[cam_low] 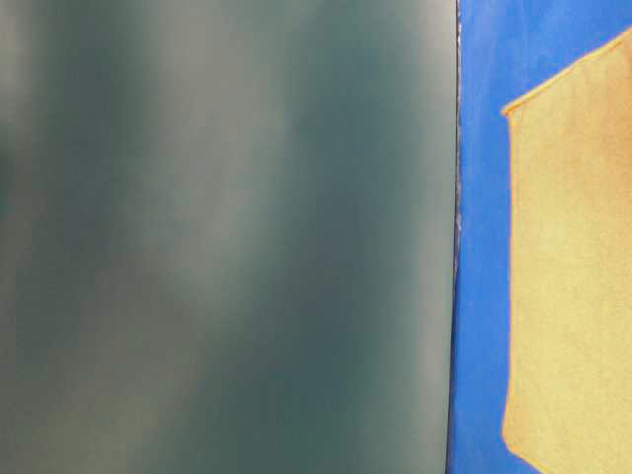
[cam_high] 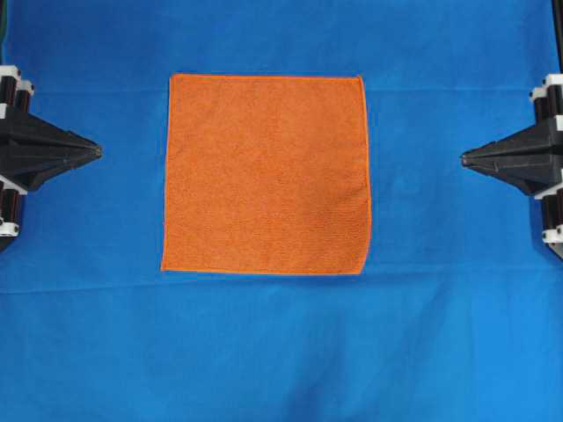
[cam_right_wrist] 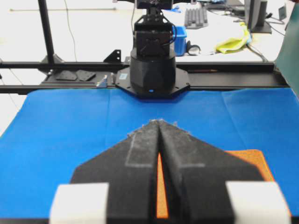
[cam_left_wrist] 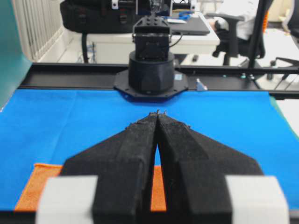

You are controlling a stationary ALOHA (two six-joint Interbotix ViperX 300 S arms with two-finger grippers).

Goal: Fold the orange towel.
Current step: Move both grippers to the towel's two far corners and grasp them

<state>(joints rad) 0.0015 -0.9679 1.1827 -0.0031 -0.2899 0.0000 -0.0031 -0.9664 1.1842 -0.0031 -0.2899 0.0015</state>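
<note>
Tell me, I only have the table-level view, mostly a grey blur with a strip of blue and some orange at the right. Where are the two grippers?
Observer: Overhead, the left gripper and right gripper sit at opposite sides, both clear of the orange towel.
Operator: Are they open?
Observer: No. Both wrist views show the fingers pressed together at the tips, holding nothing.
Operator: Is the towel folded yet?
Observer: No. It lies flat as a full square on the blue cloth, all four corners showing.
</note>
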